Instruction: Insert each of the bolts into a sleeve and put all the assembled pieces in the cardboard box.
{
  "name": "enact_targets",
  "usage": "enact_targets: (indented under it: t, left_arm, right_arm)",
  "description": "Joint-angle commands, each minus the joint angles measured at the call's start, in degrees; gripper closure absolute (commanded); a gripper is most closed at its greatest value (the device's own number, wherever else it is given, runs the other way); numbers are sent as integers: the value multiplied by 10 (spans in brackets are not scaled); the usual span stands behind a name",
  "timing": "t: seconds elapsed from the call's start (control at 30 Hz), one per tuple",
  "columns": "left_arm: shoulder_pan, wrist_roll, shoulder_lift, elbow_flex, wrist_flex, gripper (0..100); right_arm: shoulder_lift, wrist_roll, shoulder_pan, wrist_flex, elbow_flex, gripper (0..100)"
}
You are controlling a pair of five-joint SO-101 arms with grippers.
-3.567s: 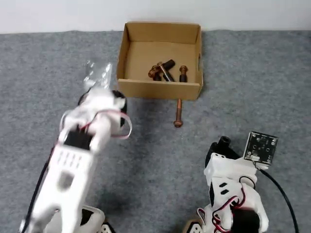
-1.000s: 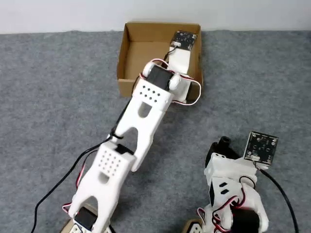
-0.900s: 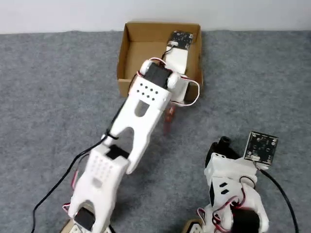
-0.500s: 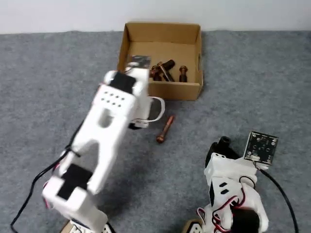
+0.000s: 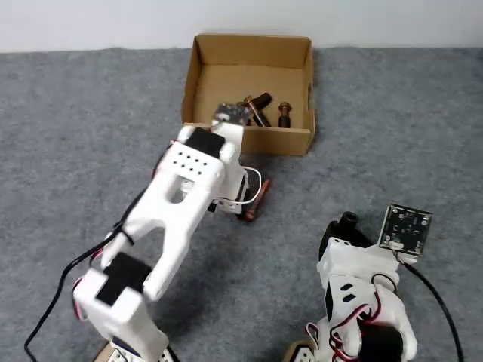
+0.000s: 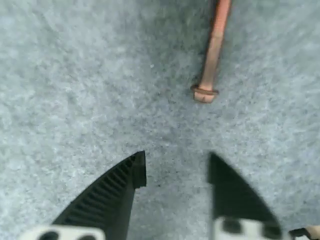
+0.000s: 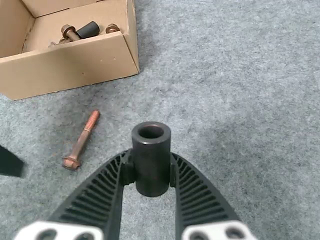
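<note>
A copper bolt (image 5: 252, 210) lies tilted on the grey carpet in front of the cardboard box (image 5: 256, 141). My left gripper (image 6: 175, 166) hovers open just short of the bolt (image 6: 213, 52), whose head points toward its fingers. Lower right on the carpet, my right gripper (image 7: 150, 175) is shut on a black sleeve (image 7: 151, 157), held upright with its bore showing; the same sleeve (image 5: 346, 223) pokes out of that arm in the high view. From the right wrist, the bolt (image 7: 81, 141) lies ahead, beside the box (image 7: 75, 60).
Several assembled bolt-and-sleeve pieces (image 5: 260, 110) lie in the box. The left arm (image 5: 189, 181) stretches diagonally over the carpet's middle. A black tip of the left gripper's finger (image 7: 7, 162) shows in the right wrist view. A white wall borders the far side.
The left arm swung right and nearer, and now sits over the bolt. The bolt shifted down-left from the box and tilted. The right arm stayed still.
</note>
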Motion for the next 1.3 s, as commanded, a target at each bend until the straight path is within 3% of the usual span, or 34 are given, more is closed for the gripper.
enact_targets:
  t: [0.0,0.23,0.37,0.63,1.1,1.27]
  left_arm:
    - [5,-5,47,-76,4,694]
    - [10,-5,199,-296,90,727]
    - [10,-5,270,-368,95,761]
    - [28,-6,332,-390,94,851]
    - [27,-4,391,-400,85,865]
    - [26,-2,402,-417,94,1000]
  right_arm:
    - [0,7,5,-15,-2,991]
    - [0,7,6,-14,-2,991]
    - [0,7,6,-14,-2,991]
    - [0,7,6,-14,-2,991]
    - [0,7,6,-14,-2,991]
    - [0,7,6,-14,-3,991]
